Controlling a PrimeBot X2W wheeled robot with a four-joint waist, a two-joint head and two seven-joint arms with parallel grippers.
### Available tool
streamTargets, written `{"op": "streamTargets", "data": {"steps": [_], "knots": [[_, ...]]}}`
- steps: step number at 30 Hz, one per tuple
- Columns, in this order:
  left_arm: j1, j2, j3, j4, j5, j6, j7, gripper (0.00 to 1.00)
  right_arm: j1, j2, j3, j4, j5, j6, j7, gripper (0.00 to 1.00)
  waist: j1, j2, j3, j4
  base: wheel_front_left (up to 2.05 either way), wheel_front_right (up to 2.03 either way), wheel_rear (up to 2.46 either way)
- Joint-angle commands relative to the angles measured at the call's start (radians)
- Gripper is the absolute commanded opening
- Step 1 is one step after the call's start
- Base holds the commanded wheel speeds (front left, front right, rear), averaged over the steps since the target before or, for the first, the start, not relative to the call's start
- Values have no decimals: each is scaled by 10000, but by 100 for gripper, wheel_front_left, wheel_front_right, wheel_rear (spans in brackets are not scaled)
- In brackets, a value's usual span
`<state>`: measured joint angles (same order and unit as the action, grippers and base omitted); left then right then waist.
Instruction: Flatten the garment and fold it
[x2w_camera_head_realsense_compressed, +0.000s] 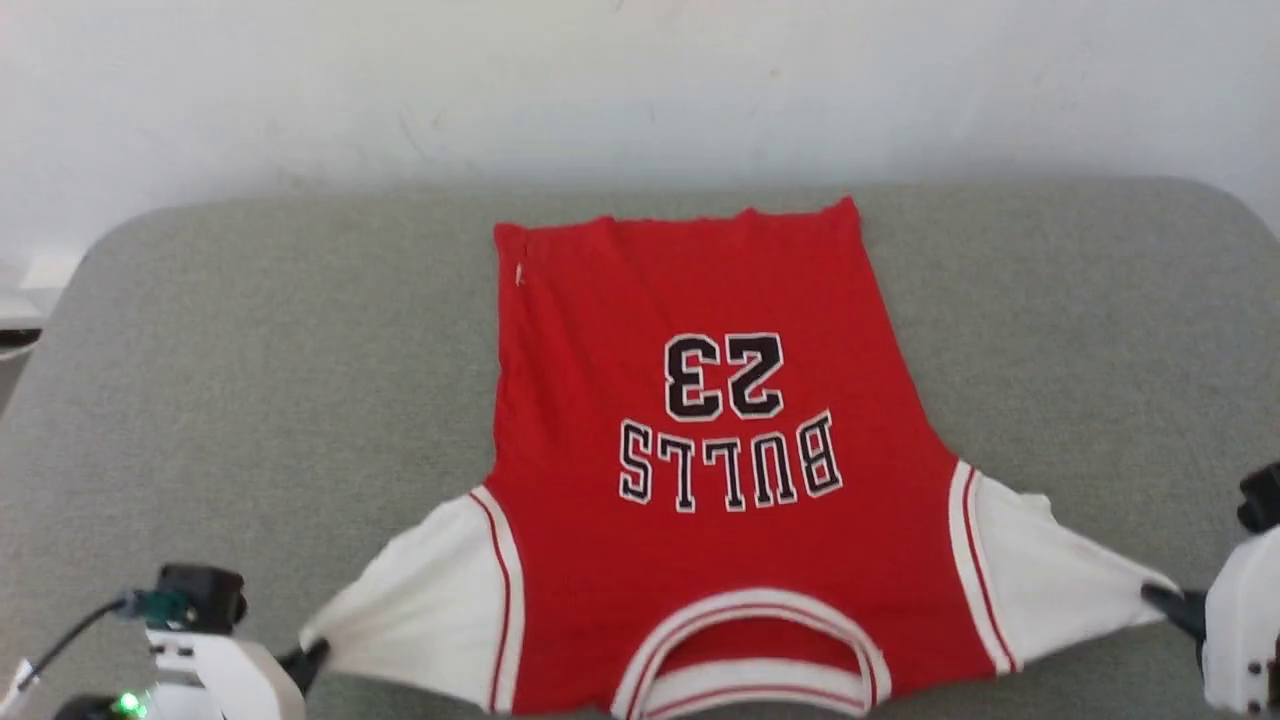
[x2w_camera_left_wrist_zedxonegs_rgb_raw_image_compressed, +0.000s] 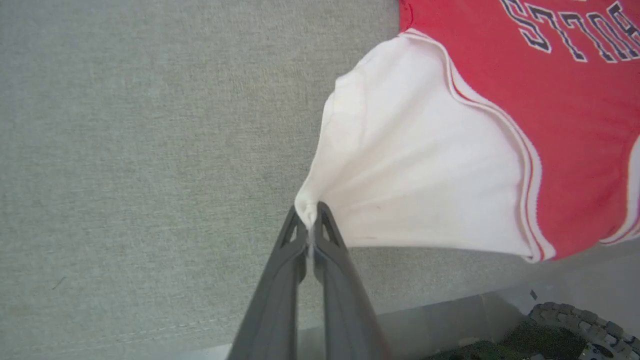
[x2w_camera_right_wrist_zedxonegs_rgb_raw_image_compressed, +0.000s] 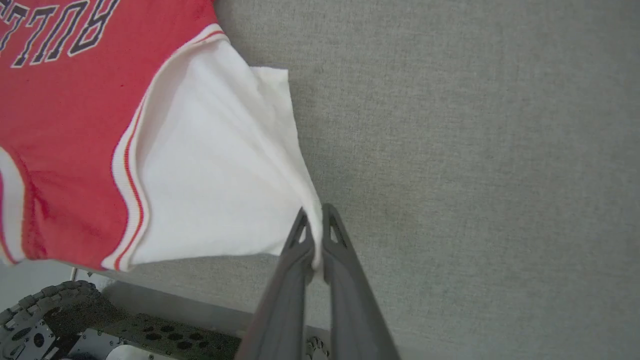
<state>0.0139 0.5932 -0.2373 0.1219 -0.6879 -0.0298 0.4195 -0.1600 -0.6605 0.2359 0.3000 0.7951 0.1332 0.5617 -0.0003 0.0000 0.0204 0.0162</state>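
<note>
Pinching the outer tip of the left sleeve, the left tool has its two dark fingers pressed together on the white cloth, which fans out in taut folds from the grip toward the collar. The right tool is likewise pressed together on the edge of the right sleeve, on the opposite side of the collar. Both sleeves are drawn outward, away from the collar. The garment lies print side up on the grey fabric-covered bench, its red body spread nearly flat. The black, white-outlined print, "BULLS" above "23" when read from the collar, sits between the collar and the hem. The collar lies at the bench edge nearest the robot, and the hem lies on the side farthest from the collar, close to a pale wall. Below the bench edge by the collar, part of the robot's base is visible.
</note>
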Motion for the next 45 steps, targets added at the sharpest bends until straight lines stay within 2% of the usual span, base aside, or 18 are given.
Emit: {"op": "streamTargets", "data": {"steps": [1, 5, 7, 10, 11, 12, 13, 21, 28, 33, 38, 42, 45], "knots": [[610, 63, -50, -581, -149, 248, 256, 0, 722, 85, -384, -434, -53, -25, 446, 0, 3, 0, -278, 74, 0, 0, 0], [1296, -158, -262, -1589, -332, 590, 630, 0, 1713, 445, -936, -1157, -584, -25, 980, 0, 3, 0, -210, 114, 0, 0, 0], [1409, -232, -359, -1738, -336, 658, 708, 0, 1883, 542, -1052, -1277, -749, -25, 1068, 0, 3, 0, -187, 131, 0, 0, 0], [1639, -507, -521, -1932, -425, 832, 767, 0, 2174, 1031, -1630, -1306, -1079, -25, 1473, 0, 3, 0, -80, 174, 0, 0, 0], [1658, -581, -529, -1948, -440, 881, 730, 0, 2174, 1172, -1798, -1362, -1210, -25, 1561, 9, 3, 0, -28, 199, 0, 0, 0], [1651, -648, -522, -1955, -451, 927, 682, 0, 2135, 1281, -1955, -1449, -1373, -25, 1587, 31, 3, 0, 31, 229, 0, 0, 0], [1630, -714, -501, -1969, -480, 962, 634, 0, 2088, 1368, -2072, -1542, -1497, -25, 1671, 100, 3, 0, 112, 265, 0, 0, 0], [1365, -1146, -345, -2701, -887, 773, 156, 0, 733, 1992, -3081, -2641, -1223, -25, 2547, 100, 3, 0, 1070, 796, 0, 0, 0], [1057, -1616, -609, -3737, -606, 848, -290, 0, -1938, 2177, -3230, -3067, -1713, -25, 3169, 100, 3, 0, 2753, 1593, 0, 0, 0], [646, -2014, -921, -4028, -48, 1001, -737, 0, -4304, 2355, -3164, -2095, -2051, -25, 3384, 100, 3, 0, 3953, 2314, 0, 0, 0], [280, -2600, -1539, -4203, 540, 1108, -1151, 0, -6206, 1749, -2675, -746, -2979, -25, 3369, 100, 3, 0, 4947, 3158, 0, 0, 0], [54, -3030, -1913, -4264, 632, 961, -1480, 0, -7451, 1206, -2299, 367, -3775, -25, 3517, 100, 3, 0, 5512, 3754, 0, 0, 0], [11, -3239, -2165, -4252, 600, 820, -1602, 0, -8270, 1029, -2204, 1119, -4157, -25, 3503, 100, 3, 0, 5810, 4093, 0, 0, 0]]}}
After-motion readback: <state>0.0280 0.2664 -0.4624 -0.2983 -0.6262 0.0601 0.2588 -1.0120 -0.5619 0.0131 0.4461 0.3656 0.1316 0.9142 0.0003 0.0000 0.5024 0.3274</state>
